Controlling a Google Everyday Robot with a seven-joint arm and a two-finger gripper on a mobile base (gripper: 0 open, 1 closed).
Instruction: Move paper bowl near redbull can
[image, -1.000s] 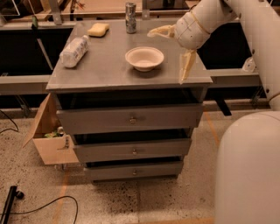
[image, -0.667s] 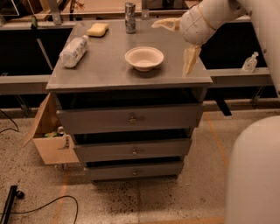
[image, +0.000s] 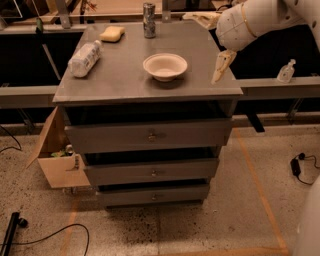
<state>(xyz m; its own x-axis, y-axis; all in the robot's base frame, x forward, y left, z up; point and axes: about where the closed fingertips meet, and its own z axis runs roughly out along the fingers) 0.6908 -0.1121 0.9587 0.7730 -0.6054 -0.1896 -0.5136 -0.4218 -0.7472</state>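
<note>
Nothing moved yet: the paper bowl (image: 165, 66) sits apart from the redbull can (image: 149, 20); the gripper (image: 212, 42) hovers beside the bowl, 2 fingers spread wide.

Dim, warm, brownish light all over here. The grey surface (image: 125, 75) takes it evenly from above, with no hard glare anywhere. The paper bowl (image: 165, 66) drops a short dark shadow toward the front edge. The pale tool (image: 212, 42), spread wide at the surface's right edge, is the brightest thing on show. The gaps between the drawers (image: 150, 135) sink into black, and the speckled floor (image: 225, 220) looks murky.
</note>
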